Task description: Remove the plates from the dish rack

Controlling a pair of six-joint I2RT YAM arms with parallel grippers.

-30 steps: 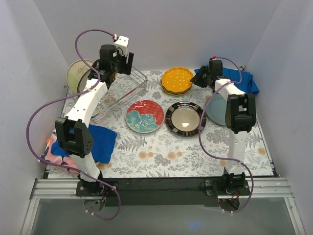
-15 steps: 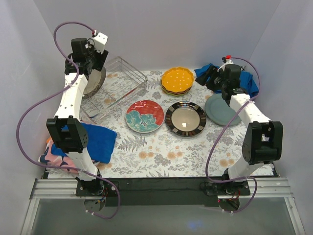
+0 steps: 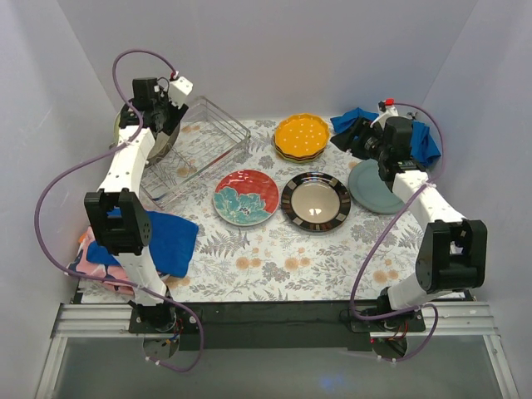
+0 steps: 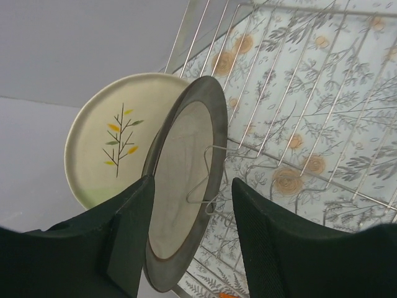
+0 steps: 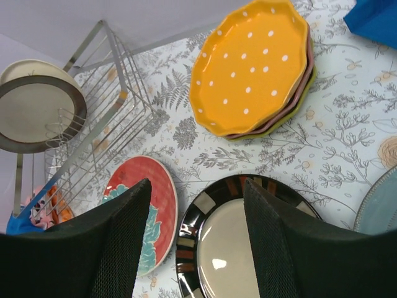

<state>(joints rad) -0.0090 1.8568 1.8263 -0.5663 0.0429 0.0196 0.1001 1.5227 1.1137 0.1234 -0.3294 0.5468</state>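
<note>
Left wrist view: the left arm's black fingers (image 4: 131,236) stand wide apart astride the lower edge of a grey-rimmed, beige-centred round plate (image 4: 186,155). The plate stands on edge in the silver wire dish rack (image 4: 298,166). Whether either finger touches its rim cannot be told. Just behind that plate, on the side of the finger at the view's left, stands a cream round plate with a leafy sprig (image 4: 115,136); whether it sits inside the rack cannot be told. The rack's wire floor runs away beyond the other finger.

Right wrist view: the right arm's black fingers (image 5: 121,248) are also spread wide and hold nothing, above the fern-and-flower printed bench (image 5: 310,167). Between them lies a glossy round plate with a dark striped rim (image 5: 226,248). Beside the finger at the view's left lies a red round plate with a teal flower (image 5: 158,205), partly hidden by that finger. Ahead of the fingers, an orange white-dotted plate (image 5: 248,68) tops a stack, with a pink plate's edge and a lime-green one's showing beneath. Past the other finger, at the view's edge, shows a grey-teal plate (image 5: 379,205). A blue cloth (image 5: 378,18) lies well beyond it.
</note>
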